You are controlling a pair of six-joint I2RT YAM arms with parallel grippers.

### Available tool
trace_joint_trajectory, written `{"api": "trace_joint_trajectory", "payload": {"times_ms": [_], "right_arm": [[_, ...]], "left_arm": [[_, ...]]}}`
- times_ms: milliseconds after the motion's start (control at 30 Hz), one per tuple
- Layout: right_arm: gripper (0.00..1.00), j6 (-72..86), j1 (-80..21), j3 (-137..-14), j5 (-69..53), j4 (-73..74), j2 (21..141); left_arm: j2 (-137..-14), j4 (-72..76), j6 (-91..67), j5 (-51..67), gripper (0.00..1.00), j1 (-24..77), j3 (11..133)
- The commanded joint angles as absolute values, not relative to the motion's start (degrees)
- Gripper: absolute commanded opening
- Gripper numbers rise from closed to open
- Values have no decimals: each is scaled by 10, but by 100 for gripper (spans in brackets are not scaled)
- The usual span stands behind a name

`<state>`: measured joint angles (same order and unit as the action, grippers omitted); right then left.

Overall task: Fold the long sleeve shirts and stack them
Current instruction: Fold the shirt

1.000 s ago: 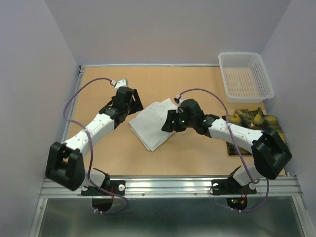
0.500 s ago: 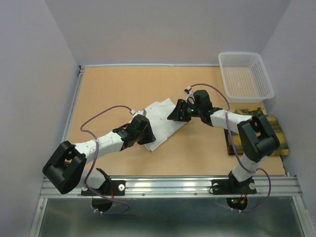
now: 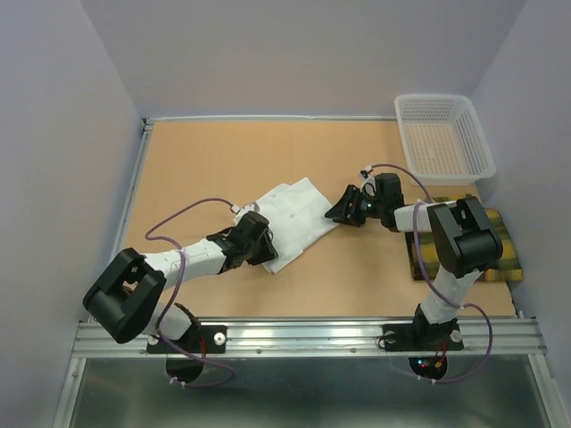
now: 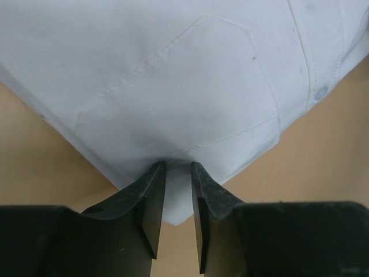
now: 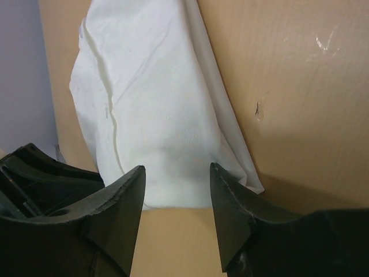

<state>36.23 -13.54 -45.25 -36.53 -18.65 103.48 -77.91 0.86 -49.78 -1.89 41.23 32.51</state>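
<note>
White shirt (image 3: pixel 299 212): one — left gripper (image 4: pixel 177 173) part open over corner | plaid shirt (image 3: pixel 508 250): one (half-hidden) | right gripper (image 5: pixel 176 176): spread, empty

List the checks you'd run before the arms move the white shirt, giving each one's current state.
1. Near corner of white shirt pinched by left gripper: not yet, jaws still apart.
2. Cloth held by right gripper: not ok, jaws open at the shirt's right edge.
3. Fold of white shirt compact: ok.
4. Top of plaid shirt flat for stacking: cannot tell, right arm covers it.
5. Path clear of basket: ok, it sits far right.
</note>
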Motion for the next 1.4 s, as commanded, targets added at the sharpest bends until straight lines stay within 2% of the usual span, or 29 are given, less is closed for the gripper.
{"api": "trace_joint_trajectory", "payload": {"times_ms": [0, 167, 300, 400, 433, 467, 500, 600, 633, 700, 767, 933, 1033, 1233, 1367], "right_arm": [[54, 336, -136, -419, -329, -179, 1007], [52, 377, -158, -370, -322, -187, 963], [53, 426, -215, -328, -291, -205, 919], [53, 443, -226, -321, -266, -195, 859], [54, 414, -226, -341, -237, -146, 836], [56, 399, -226, -371, -208, -89, 798], [56, 386, -226, -372, -207, -89, 776], [68, 333, -224, -431, -134, 49, 717], [77, 319, -222, -456, -94, 74, 707], [85, 314, -218, -475, -61, 138, 680], [99, 312, -214, -497, -14, 176, 665], [100, 330, -207, -530, 75, 273, 606], [100, 356, -206, -544, 180, 315, 578], [100, 380, -202, -558, 285, 385, 549], [100, 392, -200, -556, 306, 405, 539]], "left_arm": [[-811, -87, -462, -77, 37, 381, 350], [-848, -121, -396, -92, 42, 300, 419], [-874, -145, -346, -106, 46, 250, 497], [-867, -158, -316, -107, 61, 249, 530], [-848, -156, -307, -102, 67, 251, 539], [-826, -152, -284, -107, 77, 265, 545], [-826, -149, -269, -107, 80, 277, 548], [-788, -135, -218, -155, 93, 352, 561], [-781, -132, -206, -161, 94, 375, 566], [-784, -124, -184, -178, 94, 434, 581], [-806, -123, -158, -199, 94, 470, 597], [-894, -128, -124, -273, 93, 584, 678], [-976, -132, -115, -294, 90, 619, 722], [-1081, -127, -94, -318, 82, 658, 798], [-1124, -127, -95, -319, 81, 659, 826]]}}
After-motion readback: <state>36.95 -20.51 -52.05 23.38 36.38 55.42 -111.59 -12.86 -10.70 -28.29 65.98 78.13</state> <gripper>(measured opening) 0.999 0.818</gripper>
